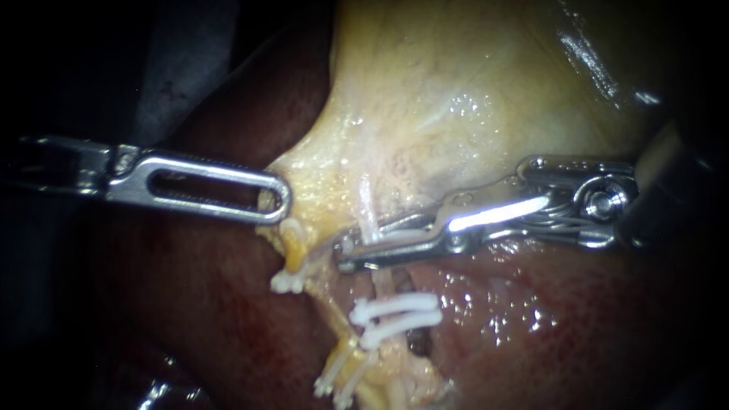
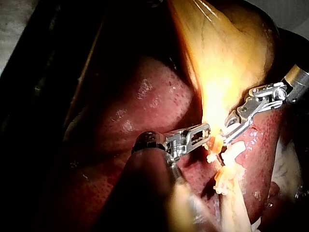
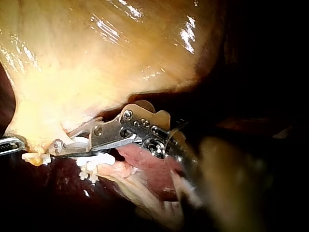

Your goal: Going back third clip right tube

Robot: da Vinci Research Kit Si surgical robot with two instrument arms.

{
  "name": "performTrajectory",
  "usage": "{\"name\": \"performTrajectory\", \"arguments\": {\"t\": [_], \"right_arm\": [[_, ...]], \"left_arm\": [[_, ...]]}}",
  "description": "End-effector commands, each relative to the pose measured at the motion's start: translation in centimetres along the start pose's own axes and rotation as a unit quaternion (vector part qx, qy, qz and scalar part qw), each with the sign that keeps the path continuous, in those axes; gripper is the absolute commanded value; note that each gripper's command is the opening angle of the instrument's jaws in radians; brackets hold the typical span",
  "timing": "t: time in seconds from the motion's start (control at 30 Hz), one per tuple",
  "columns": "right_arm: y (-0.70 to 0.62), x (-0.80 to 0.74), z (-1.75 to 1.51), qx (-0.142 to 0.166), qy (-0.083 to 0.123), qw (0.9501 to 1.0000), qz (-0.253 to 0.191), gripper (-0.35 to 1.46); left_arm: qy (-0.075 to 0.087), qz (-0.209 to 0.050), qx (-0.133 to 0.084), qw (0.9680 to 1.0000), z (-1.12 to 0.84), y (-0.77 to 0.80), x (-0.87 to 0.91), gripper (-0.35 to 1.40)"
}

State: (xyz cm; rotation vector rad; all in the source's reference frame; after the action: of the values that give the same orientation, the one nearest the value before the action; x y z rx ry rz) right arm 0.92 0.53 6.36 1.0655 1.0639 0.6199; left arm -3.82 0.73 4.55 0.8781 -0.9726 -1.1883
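My right instrument (image 1: 348, 250) comes in from the right, and its long jaws lie close together across the right tube (image 1: 370, 216) just under the gallbladder (image 1: 456, 91). A white clip (image 1: 395, 238) sits gripped between them. Two more white clips (image 1: 399, 313) cross the same tube lower down. My left instrument (image 1: 279, 203) has its slotted jaws shut on the gallbladder's lower edge. The right wrist view shows the right instrument's jaws (image 3: 60, 147) with the white clip (image 3: 77, 142) between them. Both instruments, left (image 2: 206, 131) and right (image 2: 229, 135), meet at the pale neck in the left wrist view.
Dark red liver (image 1: 577, 319) lies under and around the tubes. The left tube (image 1: 295, 244) is a short yellow piece with white clips (image 1: 287, 282) on it. More white clips (image 1: 334, 380) sit lower on the strand. The left instrument's tip (image 3: 12, 144) shows beside the gallbladder's edge.
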Motion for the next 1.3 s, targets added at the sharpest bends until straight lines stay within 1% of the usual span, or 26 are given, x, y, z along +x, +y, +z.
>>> {"name": "performTrajectory", "arguments": {"t": [0.03, 0.33, 0.37, 0.4, 0.47, 0.5, 0.57, 0.7, 0.77, 0.83, 1.0, 1.17, 1.3], "right_arm": [[0.00, 0.00, 0.00, 0.000, 0.000, 1.0000, 0.000, -0.35], [-0.01, -0.01, 0.01, 0.000, -0.002, 1.0000, -0.001, -0.35], [-0.02, -0.02, 0.01, 0.000, -0.002, 1.0000, -0.001, -0.32], [-0.02, -0.02, 0.02, 0.000, -0.002, 1.0000, -0.001, -0.24], [-0.03, -0.04, 0.03, -0.001, -0.002, 1.0000, -0.002, 0.01], [-0.03, -0.04, 0.04, -0.002, -0.001, 1.0000, -0.002, 0.09], [-0.03, -0.05, 0.06, -0.005, 0.000, 0.9998, -0.020, 0.28], [-0.02, -0.04, 0.08, -0.013, 0.005, 0.9985, -0.052, 0.44], [-0.01, -0.03, 0.08, -0.017, 0.006, 0.9972, -0.073, 0.48], [0.00, -0.02, 0.08, -0.020, 0.007, 0.9962, -0.084, 0.49], [0.03, 0.00, 0.05, -0.024, 0.007, 0.9919, -0.125, 0.52], [0.01, 0.00, -0.02, -0.026, 0.008, 0.9900, -0.139, 0.52], [-0.04, 0.01, -0.18, -0.031, 0.011, 0.9883, -0.149, 0.52]], "left_arm": [[0.000, 0.000, 0.000, 1.0000, 0.00, 0.00, 0.00, -0.35], [0.000, 0.000, 0.000, 1.0000, 0.00, 0.00, 0.00, -0.35], [0.000, 0.000, 0.000, 1.0000, 0.00, 0.00, 0.00, -0.35], [0.000, 0.000, 0.000, 1.0000, 0.00, 0.00, 0.00, -0.35], [0.000, 0.000, 0.000, 1.0000, 0.00, 0.00, 0.00, -0.35], [0.000, 0.000, 0.000, 1.0000, 0.00, 0.00, 0.00, -0.35], [0.000, 0.000, 0.000, 1.0000, 0.00, 0.00, 0.00, -0.35], [0.000, 0.000, 0.000, 1.0000, 0.01, 0.00, 0.01, -0.35], [0.000, 0.000, 0.000, 1.0000, 0.01, 0.00, 0.01, -0.35], [0.000, 0.000, 0.000, 1.0000, 0.01, 0.00, 0.01, -0.35], [0.000, 0.000, 0.000, 1.0000, 0.01, 0.00, 0.01, -0.35], [0.000, 0.000, 0.000, 1.0000, 0.01, 0.00, 0.01, -0.35], [0.000, 0.000, 0.000, 1.0000, 0.01, 0.00, 0.01, -0.35]]}}
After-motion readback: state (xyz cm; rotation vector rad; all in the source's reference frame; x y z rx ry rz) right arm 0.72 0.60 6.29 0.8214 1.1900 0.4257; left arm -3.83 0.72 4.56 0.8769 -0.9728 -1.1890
